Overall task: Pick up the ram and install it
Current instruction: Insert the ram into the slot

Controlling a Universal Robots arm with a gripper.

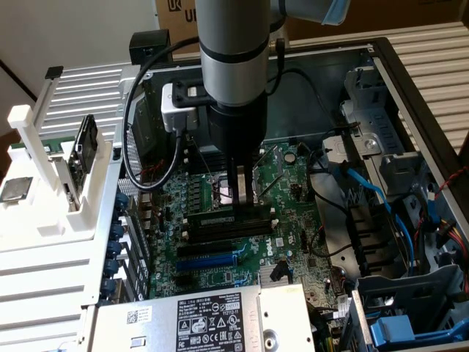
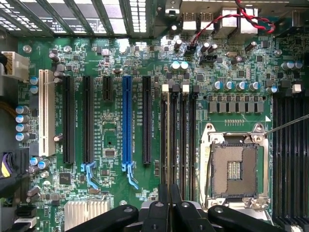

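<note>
My gripper (image 1: 240, 199) reaches down from the arm into the open computer case, right over the black memory slots (image 1: 227, 224) of the green motherboard (image 1: 293, 183). In the wrist view its two dark fingers (image 2: 163, 200) stand almost together. A thin pale edge, the ram (image 2: 169, 145) seen edge-on, runs out from between them. It lies in line with the outermost of the black memory slots (image 2: 186, 140) with white end clips. Whether the ram is seated in that slot I cannot tell.
The bare CPU socket (image 2: 235, 169) lies beside the memory slots, and the blue expansion slot (image 2: 127, 121) is on their other side. A white rack (image 1: 44, 169) at the exterior view's left holds a dark board (image 1: 88, 143). Blue cables (image 1: 374, 191) crowd the case's right.
</note>
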